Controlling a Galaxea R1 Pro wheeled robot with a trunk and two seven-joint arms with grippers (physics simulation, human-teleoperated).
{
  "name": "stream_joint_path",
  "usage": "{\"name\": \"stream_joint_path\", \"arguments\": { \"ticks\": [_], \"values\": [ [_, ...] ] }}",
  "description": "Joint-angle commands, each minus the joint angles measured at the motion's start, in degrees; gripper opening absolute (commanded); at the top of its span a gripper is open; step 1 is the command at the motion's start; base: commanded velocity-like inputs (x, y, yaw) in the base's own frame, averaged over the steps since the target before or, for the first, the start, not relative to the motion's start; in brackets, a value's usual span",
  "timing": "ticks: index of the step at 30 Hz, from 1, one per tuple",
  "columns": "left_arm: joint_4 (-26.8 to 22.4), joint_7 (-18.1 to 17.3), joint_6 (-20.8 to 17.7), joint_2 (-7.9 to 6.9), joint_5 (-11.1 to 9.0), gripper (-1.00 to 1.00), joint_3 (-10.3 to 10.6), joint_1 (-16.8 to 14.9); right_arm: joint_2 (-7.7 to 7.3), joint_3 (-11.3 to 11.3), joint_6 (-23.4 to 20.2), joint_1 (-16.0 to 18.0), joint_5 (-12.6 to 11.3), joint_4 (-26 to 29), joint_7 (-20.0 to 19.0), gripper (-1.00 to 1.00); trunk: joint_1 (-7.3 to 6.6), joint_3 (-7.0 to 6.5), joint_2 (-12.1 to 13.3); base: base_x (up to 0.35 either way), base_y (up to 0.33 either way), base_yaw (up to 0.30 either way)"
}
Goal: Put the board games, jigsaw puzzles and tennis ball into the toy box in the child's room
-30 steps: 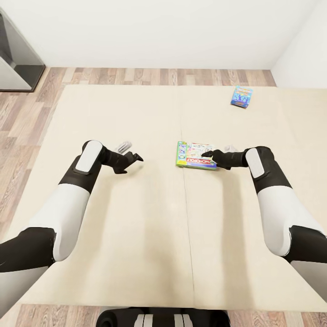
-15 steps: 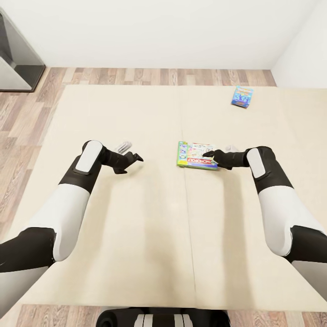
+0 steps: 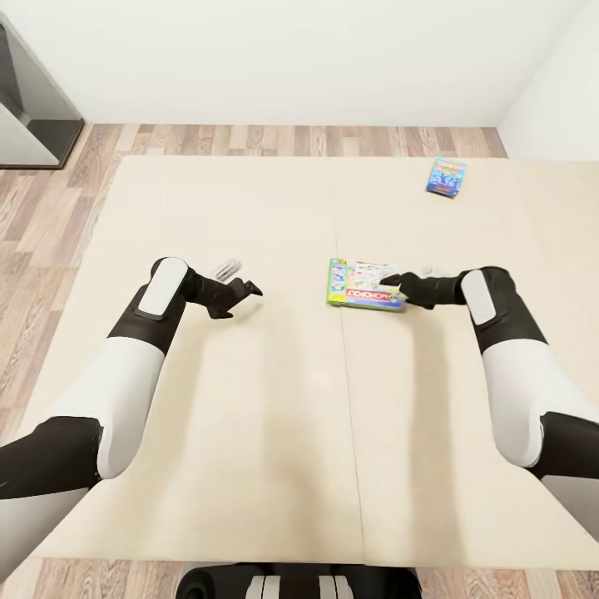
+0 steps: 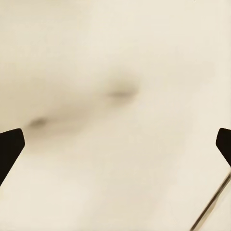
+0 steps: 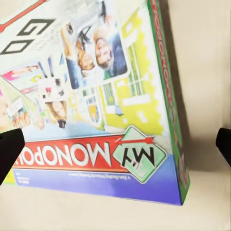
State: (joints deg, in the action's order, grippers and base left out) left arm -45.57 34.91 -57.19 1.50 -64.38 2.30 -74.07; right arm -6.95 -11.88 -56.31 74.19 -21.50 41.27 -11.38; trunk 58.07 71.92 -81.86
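The "MY MONOPOLY" board game [image 3: 363, 285] lies flat on the beige bed [image 3: 249, 399], just right of the mattress seam. In the right wrist view its printed lid [image 5: 96, 96] is close below the fingers. My right gripper [image 3: 399, 287] is open at the box's right edge, its fingertips spread wide over the lid [image 5: 115, 147]. A smaller light-blue board game [image 3: 446, 176] lies near the bed's far right corner. My left gripper [image 3: 247, 289] hovers open over bare mattress [image 4: 115, 144], left of the box, holding nothing.
Wood-plank floor [image 3: 50, 216] runs along the bed's left and far sides. A dark grey piece of furniture [image 3: 29, 100] stands at the far left against the white wall. The mattress seam [image 3: 345, 391] runs front to back.
My right gripper has drawn back to the right, from over the Monopoly lid to its right edge. The view has shifted a few pixels. The left arm is unchanged.
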Motion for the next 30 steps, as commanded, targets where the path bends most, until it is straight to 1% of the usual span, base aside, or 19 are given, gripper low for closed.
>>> {"name": "stream_joint_path", "arguments": {
  "ticks": [1, 11, 30],
  "values": [
    [0.0, 0.6, 0.0, -0.01, -0.6, 1.0, 0.1, 0.0, -0.27, -0.3, 0.1, 0.1, 0.5, 0.0, -0.6, 1.0, 0.0, 0.03, 0.0, 0.0, 0.009, 0.0],
    [0.0, 0.6, 0.0, 0.09, -0.6, 1.0, 0.1, 0.0, -1.23, -0.4, 2.7, 0.5, 0.5, 0.0, -0.5, 1.0, 0.0, 0.03, 0.0, 0.0, 0.005, 0.0],
    [0.0, 0.5, 0.1, 0.36, -0.7, 1.0, 0.1, 0.1, -1.46, -0.4, 4.2, 0.6, 0.4, 0.0, -0.8, 1.0, 0.0, 0.03, 0.0, 0.0, 0.001, 0.0]
  ]
}}
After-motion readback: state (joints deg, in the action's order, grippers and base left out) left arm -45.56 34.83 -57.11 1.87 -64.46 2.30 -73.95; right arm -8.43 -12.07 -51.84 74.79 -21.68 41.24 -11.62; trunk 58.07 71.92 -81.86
